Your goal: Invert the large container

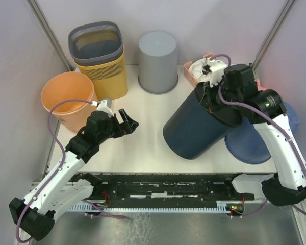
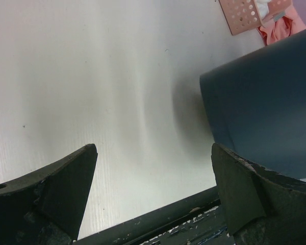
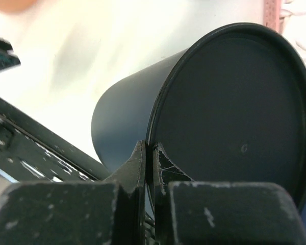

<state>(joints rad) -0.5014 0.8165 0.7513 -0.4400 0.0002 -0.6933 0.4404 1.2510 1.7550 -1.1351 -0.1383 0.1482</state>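
The large container [image 1: 199,127] is a dark navy bin that leans tilted right of the table's middle, its lower end on the table and its open end raised toward the back right. My right gripper [image 1: 210,98] is shut on the raised rim of the large container [image 3: 229,102], with one finger on each side of the rim [image 3: 149,149]. My left gripper [image 1: 129,123] hovers open to the left of the bin, nothing between its fingers. In the left wrist view the gripper [image 2: 153,155] frames bare table, and the bin's wall [image 2: 265,107] shows at right.
An orange bucket [image 1: 66,97] stands at the left. A yellow basket [image 1: 102,71] with a grey mesh liner and a grey cylinder [image 1: 158,61] stand at the back. A pink basket [image 1: 194,69] sits behind the right gripper, a blue tub [image 1: 250,145] under the right arm. A black rail [image 1: 168,186] runs along the near edge.
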